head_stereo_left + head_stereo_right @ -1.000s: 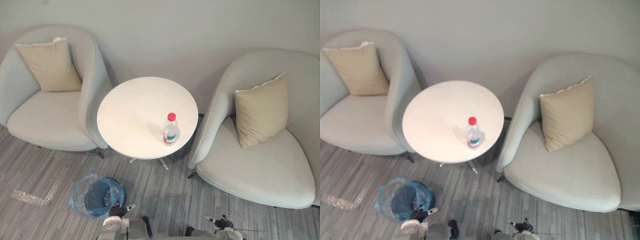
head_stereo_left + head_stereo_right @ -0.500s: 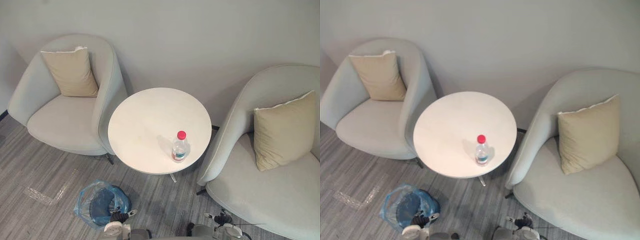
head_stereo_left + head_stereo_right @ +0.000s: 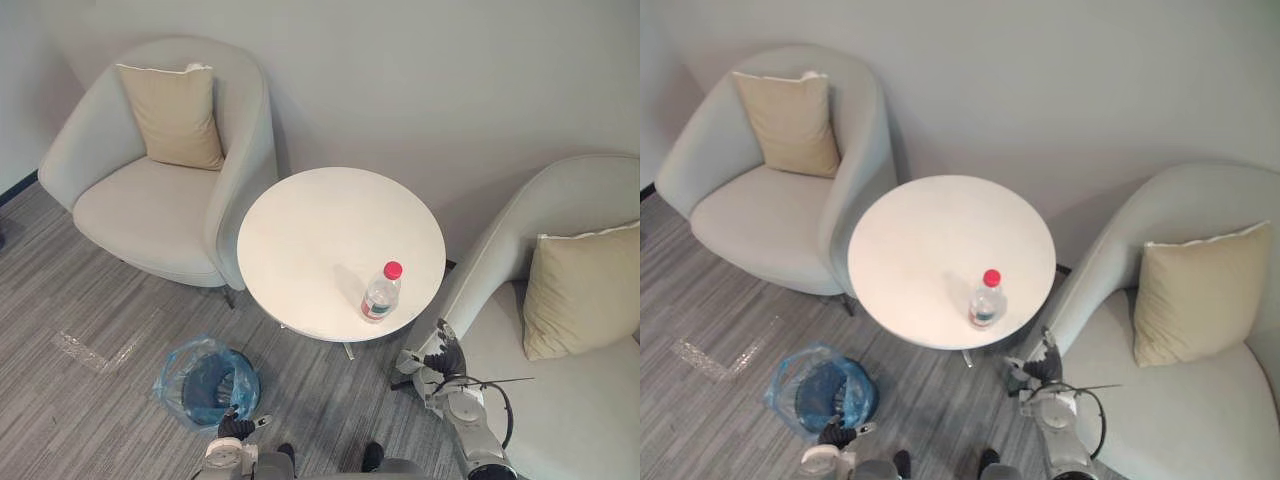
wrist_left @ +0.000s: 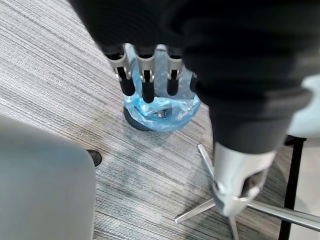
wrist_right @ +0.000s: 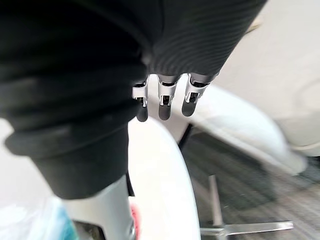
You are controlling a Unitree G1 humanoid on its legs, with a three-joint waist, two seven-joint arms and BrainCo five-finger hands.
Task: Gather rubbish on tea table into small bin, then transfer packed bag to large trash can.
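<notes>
A clear plastic bottle (image 3: pixel 381 293) with a red cap stands upright on the round white tea table (image 3: pixel 320 230), near its front right edge. On the floor to the front left of the table sits the small bin (image 3: pixel 208 384), lined with a blue bag. My right hand (image 3: pixel 432 362) hangs open just below and right of the table's rim, a short way from the bottle; its fingers (image 5: pixel 162 102) are straight and hold nothing. Low beside the bin, my left hand (image 3: pixel 235 430) is open too, with its fingers (image 4: pixel 145 82) pointing at the blue bag (image 4: pixel 160 107).
A pale armchair (image 3: pixel 150 200) with a tan cushion (image 3: pixel 175 115) stands left of the table, and another armchair (image 3: pixel 560 380) with a cushion (image 3: pixel 580 300) on the right, close to my right arm. The table's metal legs (image 4: pixel 200 212) spread over the grey striped floor.
The camera has shifted, so the whole scene sits differently. My right hand has risen from the bottom edge to just beside the table's front right rim. The bottle stays put.
</notes>
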